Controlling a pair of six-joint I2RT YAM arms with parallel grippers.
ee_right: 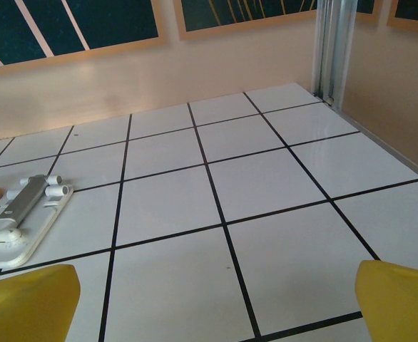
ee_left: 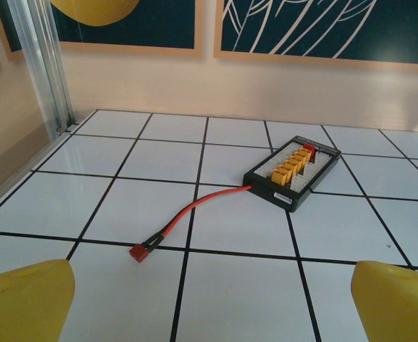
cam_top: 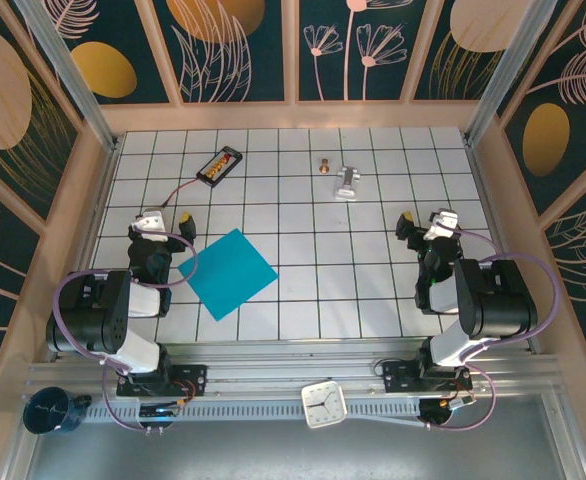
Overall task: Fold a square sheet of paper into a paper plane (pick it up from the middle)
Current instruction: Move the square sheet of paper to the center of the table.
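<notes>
At the far left we are seeing the left gripper (cam_top: pixel 163 217) (ee_left: pixel 210 306) hanging wide open over the table (cam_top: pixel 373 280) and gripping nothing. In its wrist view its two yellow pads (ee_left: pixel 25 303) are sitting at the bottom corners with bare tile between them. Ahead of it and a little to its right, a black pack (cam_top: pixel 220 165) (ee_left: pixel 292 173) with yellow connectors is lying flat. A red lead (ee_left: pixel 191 210) is running from the pack back toward the gripper, ending in a red plug (ee_left: pixel 139 252) short of the pads. Just to the gripper's right and slightly behind its fingertips, the sheet (cam_top: pixel 227 272) is lying flat and unfolded, turned corner-on like a diamond, with its left corner near the gripper's wrist and no finger touching it. Moving right, a silver metal piece (cam_top: pixel 346 183) (ee_right: pixel 20 210) on a white base is resting ahead and to the left of the right gripper (cam_top: pixel 425 222) (ee_right: pixel 212 306), with a small brass piece (cam_top: pixel 324 166) just beyond it on the left. The right gripper is likewise hanging fully open and empty, its pads (ee_right: pixel 27 303) spread over bare tile, well apart from the sheet off to its left.
</notes>
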